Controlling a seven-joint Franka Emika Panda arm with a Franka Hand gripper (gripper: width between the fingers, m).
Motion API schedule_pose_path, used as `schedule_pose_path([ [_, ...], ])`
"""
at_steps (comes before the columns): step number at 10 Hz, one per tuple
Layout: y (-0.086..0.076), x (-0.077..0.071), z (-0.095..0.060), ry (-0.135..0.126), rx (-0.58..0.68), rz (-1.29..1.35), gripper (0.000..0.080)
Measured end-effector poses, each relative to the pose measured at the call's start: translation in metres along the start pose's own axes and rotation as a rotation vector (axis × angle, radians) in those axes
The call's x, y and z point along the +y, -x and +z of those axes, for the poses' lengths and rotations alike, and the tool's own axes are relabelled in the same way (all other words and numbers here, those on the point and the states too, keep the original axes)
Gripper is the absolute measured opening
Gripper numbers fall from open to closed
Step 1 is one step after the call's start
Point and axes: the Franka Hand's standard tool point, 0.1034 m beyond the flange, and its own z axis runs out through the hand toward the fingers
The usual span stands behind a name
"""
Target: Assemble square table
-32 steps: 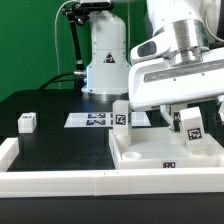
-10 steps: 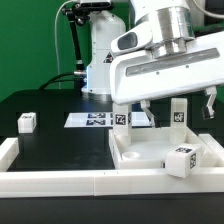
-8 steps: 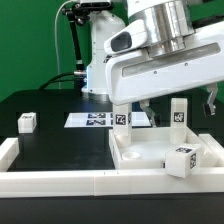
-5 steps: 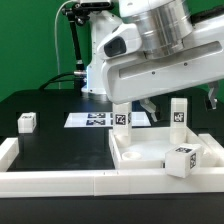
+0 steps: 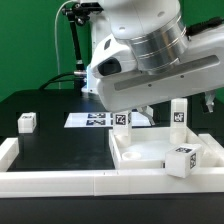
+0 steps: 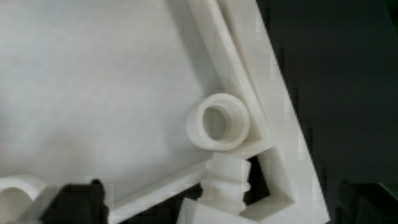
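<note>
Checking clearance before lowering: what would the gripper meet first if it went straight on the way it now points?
Probably the square table top, near its rim and a round corner socket; depth is unclear.

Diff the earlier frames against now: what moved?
The gripper rose off the table top with the wrist swinging round. It is open, and the leg between its fingers 3.2 s ago is released. Unmoved over the last second: left upright leg, right upright leg, loose leg on the top, stray leg on the black table.

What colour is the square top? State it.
White square top, clearest in the wrist view.
</note>
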Motion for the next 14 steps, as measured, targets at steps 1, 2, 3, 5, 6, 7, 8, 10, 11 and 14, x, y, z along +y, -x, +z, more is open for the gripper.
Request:
schedule_pose_path([
  [1,0.002,0.005,0.002,0.034,-0.062,0.073,0.0649],
  [2,-0.005,0.004,0.002,0.062,-0.092,0.105,0.0649],
  [3,-0.011,0.005,0.003,0.071,-0.127,0.124,0.0649],
  [5,-0.023,0.009,0.002,0.059,-0.106,0.132,0.0649],
  [6,-0.023,0.008,0.002,0.059,-0.106,0.131,0.0649],
  [7,-0.023,0.008,0.002,0.059,-0.106,0.131,0.0649],
  [8,-0.023,0.008,0.002,0.059,-0.106,0.131,0.0649],
  [10,-0.023,0.009,0.003,0.062,-0.110,0.136,0.0649],
  [11,-0.023,0.011,0.006,0.071,-0.134,0.170,0.0649],
  [14,-0.053,0.005,0.005,0.064,-0.126,0.198,0.0649],
])
